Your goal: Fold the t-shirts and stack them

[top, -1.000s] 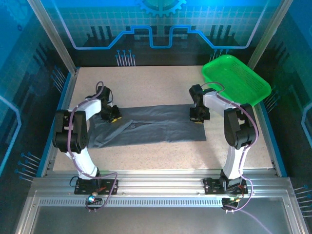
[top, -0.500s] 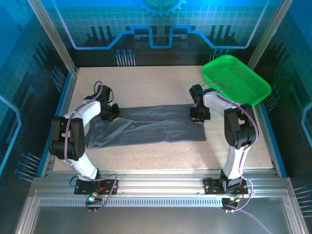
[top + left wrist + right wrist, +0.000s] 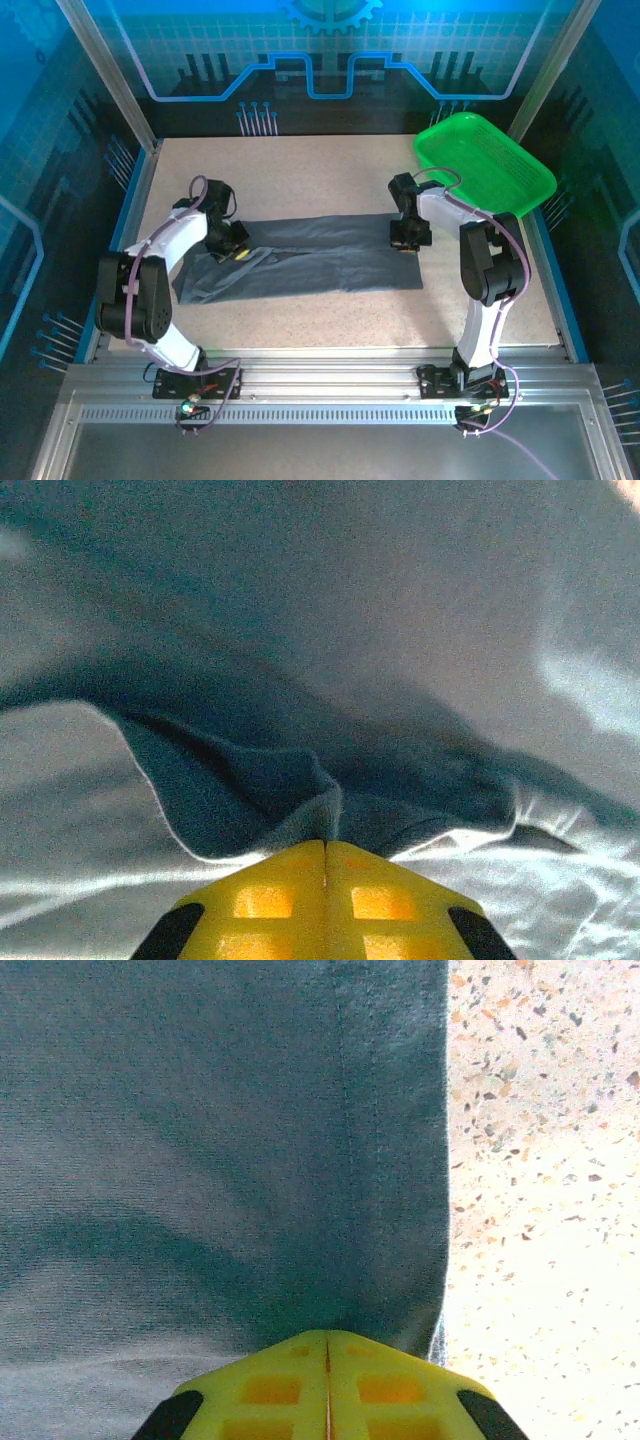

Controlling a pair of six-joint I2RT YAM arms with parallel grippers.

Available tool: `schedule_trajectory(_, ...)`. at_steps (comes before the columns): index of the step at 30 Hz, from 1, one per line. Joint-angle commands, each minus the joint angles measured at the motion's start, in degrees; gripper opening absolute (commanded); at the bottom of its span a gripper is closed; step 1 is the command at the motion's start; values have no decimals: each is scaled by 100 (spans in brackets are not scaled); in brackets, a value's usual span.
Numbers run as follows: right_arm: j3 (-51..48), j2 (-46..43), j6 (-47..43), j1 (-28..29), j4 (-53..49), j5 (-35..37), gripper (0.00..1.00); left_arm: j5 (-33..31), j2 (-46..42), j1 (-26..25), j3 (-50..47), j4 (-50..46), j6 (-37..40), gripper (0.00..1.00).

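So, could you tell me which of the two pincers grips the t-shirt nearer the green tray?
The right pincer, shut on the t-shirt at its hemmed end nearest the green tray; the left pincer pinches the opposite, rumpled end.

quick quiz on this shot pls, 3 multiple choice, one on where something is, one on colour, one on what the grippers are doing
1. Where is the green tray?
A. at the far right corner of the table
B. at the near left corner
C. on top of the cloth

2. What colour is the t-shirt?
A. white
B. dark slate grey
C. red

3. How do the left gripper and the right gripper stand?
A. both wide open above the cloth
B. left open, right shut
C. both shut on the t-shirt

Answers:
1 A: the top view shows the tray at the far right, apart from the shirt.
2 B: the cloth is plain grey in all three views.
3 C: each wrist view shows yellow jaws closed together with cloth pinched at their tips.
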Motion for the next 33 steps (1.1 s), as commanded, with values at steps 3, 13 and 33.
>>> schedule_trajectory(3, 2, 38, -89, -89, -41, 81, 8, 272, -767, -519, -368, -668, -874, 0)
schedule_trajectory(13, -32, 24, -168, -148, 21, 36, 9, 427, -987, -1109, -1185, 195, -2569, 0)
schedule_trajectory(33, -48, -422, -38, -68, 145, 106, 11, -94, -2042, -1102, -879, -337, -2997, 35)
